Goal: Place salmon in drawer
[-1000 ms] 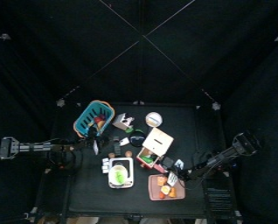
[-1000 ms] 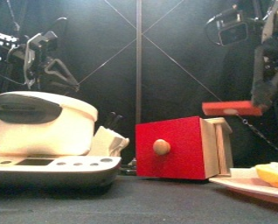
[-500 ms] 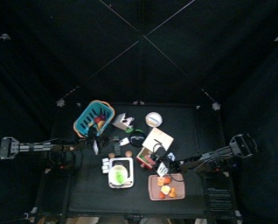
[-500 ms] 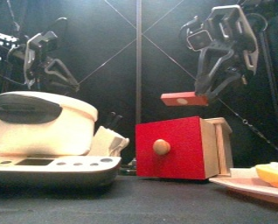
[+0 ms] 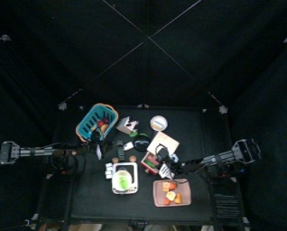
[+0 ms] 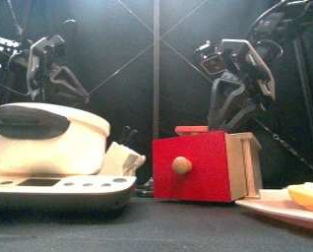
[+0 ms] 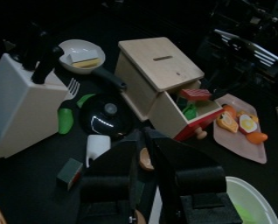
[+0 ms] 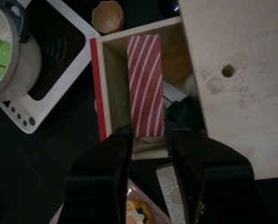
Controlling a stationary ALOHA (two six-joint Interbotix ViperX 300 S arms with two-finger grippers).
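Note:
The orange salmon lies on the tan tray, beside the drawer box; in the top view the salmon is an orange spot. The wooden box has its red drawer pulled open. My right gripper is over the open drawer, shut on the end of a red piece with white stripes, which lies low along the drawer. From the front, that red piece is level with the drawer's top. My left gripper rests at the table's left, half open and empty.
A white pot on a scale-like base stands at front left. A white knife block, a small bowl and a black round thing are around the box. A green piece sits in the drawer.
My right gripper has carried the red striped piece from the right, leftward, to the open drawer. The left arm has not moved.

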